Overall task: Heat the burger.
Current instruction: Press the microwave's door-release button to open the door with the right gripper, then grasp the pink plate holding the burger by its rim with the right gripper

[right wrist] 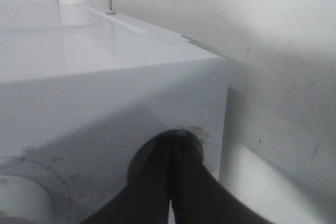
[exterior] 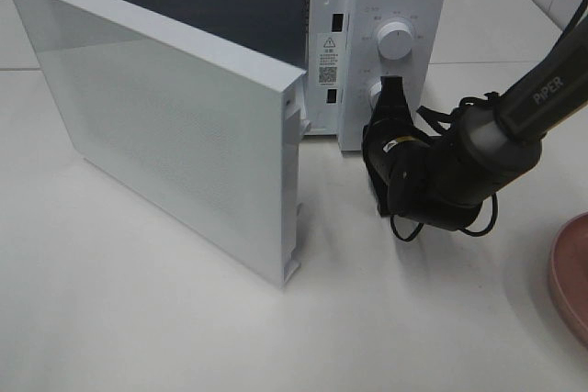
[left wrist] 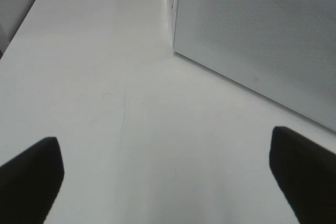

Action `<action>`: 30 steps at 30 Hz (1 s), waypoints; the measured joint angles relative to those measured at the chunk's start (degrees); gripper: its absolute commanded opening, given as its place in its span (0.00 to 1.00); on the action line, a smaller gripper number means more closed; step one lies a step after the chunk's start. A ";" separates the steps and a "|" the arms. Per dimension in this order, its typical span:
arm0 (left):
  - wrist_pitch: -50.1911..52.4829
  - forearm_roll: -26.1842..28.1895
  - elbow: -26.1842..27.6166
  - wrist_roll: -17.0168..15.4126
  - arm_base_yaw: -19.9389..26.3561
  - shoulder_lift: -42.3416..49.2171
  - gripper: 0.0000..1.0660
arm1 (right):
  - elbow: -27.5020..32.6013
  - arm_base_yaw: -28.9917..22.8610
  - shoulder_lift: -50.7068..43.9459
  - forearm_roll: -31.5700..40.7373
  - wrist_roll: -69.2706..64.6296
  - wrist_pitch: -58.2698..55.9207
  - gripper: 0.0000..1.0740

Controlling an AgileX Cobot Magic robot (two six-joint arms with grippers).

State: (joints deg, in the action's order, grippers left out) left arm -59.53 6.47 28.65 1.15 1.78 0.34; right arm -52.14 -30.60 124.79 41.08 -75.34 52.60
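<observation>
A white box-shaped microwave oven (exterior: 395, 6) stands at the back of the white table (exterior: 138, 319); its large white door with a dotted window panel (exterior: 165, 126) is swung wide open toward the front left. The black right gripper (exterior: 390, 89) is closed, its two fingers (right wrist: 194, 192) pressed together with nothing between them, tips against the small round white lower knob (exterior: 375, 94) on the control panel, below the larger white round dial (exterior: 396, 41). The left gripper (left wrist: 168, 182) hangs low above bare table beside the open door, its jaws spread wide and holding nothing. A flat pink round plate (exterior: 574, 273) sits at the table's right edge. The burger shows in none of the views; the open door hides much of the oven's inside.
</observation>
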 measured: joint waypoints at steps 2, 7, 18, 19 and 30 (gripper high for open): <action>0.00 0.00 0.00 0.00 0.00 0.00 0.94 | 0.00 0.00 0.00 0.06 0.11 0.00 0.00; 0.00 0.00 0.00 0.00 0.00 0.00 0.94 | 0.46 0.11 -0.29 -0.34 0.17 -0.17 0.00; 0.00 0.00 0.00 0.00 0.00 0.00 0.94 | 2.75 1.32 -3.55 -3.32 0.23 -3.38 0.00; 0.00 0.00 0.00 0.00 0.00 0.00 0.94 | 3.27 1.55 -4.47 -3.32 0.23 -4.93 0.00; 0.00 0.00 0.00 0.00 0.00 0.00 0.94 | 8.54 1.89 -10.31 -3.55 4.13 -11.23 0.00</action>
State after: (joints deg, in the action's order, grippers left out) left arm -59.53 6.47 28.65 1.15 1.78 0.34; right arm -43.60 -28.71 114.48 37.53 -71.22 41.37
